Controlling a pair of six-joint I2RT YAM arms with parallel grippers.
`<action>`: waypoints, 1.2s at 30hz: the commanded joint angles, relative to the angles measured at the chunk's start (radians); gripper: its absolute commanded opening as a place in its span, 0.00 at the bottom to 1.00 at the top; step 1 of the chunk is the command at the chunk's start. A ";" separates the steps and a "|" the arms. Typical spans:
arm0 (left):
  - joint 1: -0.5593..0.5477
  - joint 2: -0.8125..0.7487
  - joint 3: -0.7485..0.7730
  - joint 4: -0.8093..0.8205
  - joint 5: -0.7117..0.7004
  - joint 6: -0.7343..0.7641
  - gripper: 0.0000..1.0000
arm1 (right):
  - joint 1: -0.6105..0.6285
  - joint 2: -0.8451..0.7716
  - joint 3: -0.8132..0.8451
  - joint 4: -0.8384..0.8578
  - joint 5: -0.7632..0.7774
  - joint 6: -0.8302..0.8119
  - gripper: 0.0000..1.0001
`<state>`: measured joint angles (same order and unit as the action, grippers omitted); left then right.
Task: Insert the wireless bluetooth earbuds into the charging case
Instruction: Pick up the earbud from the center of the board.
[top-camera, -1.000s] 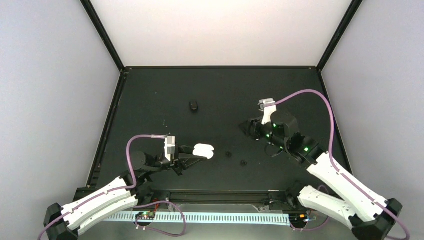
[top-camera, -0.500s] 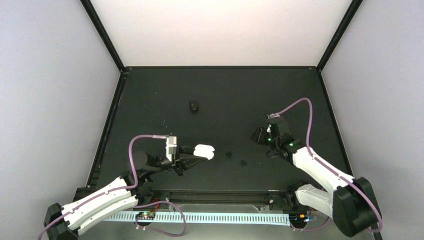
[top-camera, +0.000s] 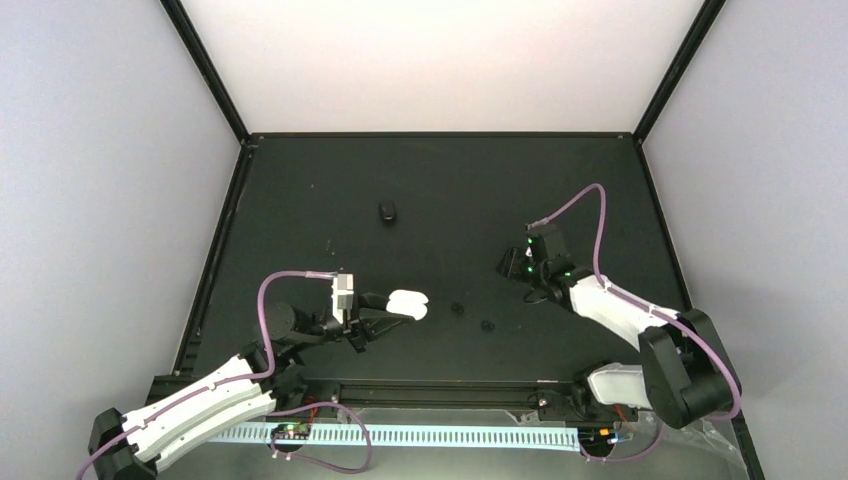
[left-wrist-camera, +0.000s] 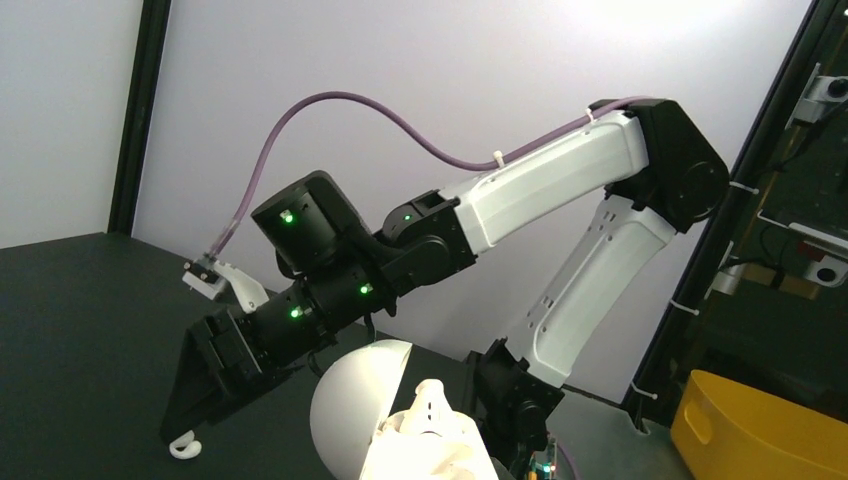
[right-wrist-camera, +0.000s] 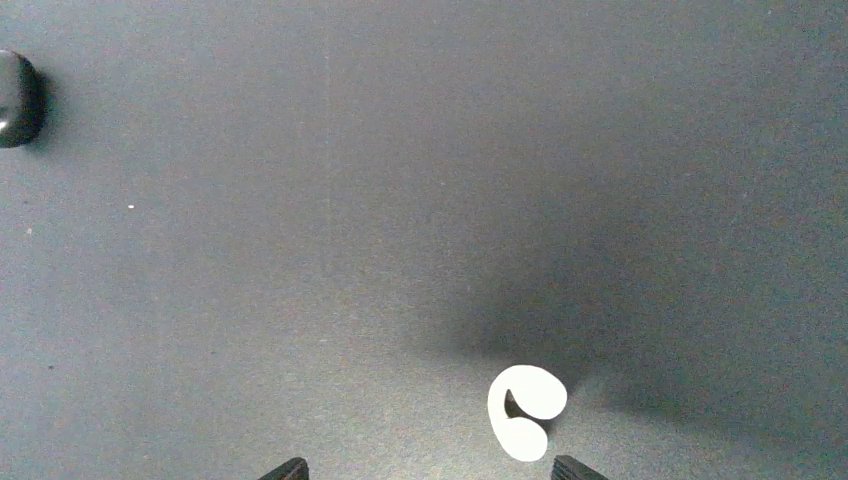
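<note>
Toward the desk's right edge, the spread right fingers (right-wrist-camera: 572, 467) should centre over the white bud (right-wrist-camera: 527, 410) before closing, while the left fingers (top-camera: 375, 299) pinch the case (top-camera: 407, 303).

The flat black desk (right-wrist-camera: 300, 250) looked matt and finely grained. The small curled white plastic earbud (right-wrist-camera: 525, 410) on it appeared smooth, like the white rounded plastic charging case (left-wrist-camera: 355, 410), while the black oval case (right-wrist-camera: 15, 98) showed glossy highlights.
</note>
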<state>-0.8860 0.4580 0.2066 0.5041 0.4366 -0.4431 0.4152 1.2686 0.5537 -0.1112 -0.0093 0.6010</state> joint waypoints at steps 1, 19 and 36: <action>-0.008 -0.012 -0.001 -0.007 -0.013 0.023 0.02 | -0.013 0.048 0.013 0.052 0.006 0.015 0.63; -0.007 -0.009 0.006 -0.013 -0.009 0.026 0.02 | -0.013 0.158 0.023 0.121 -0.088 0.057 0.64; -0.007 0.000 0.007 -0.009 -0.007 0.029 0.02 | -0.002 0.116 0.060 0.123 -0.241 0.015 0.64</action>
<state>-0.8860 0.4587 0.2066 0.4931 0.4343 -0.4255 0.4141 1.4616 0.5957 0.0528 -0.3008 0.6518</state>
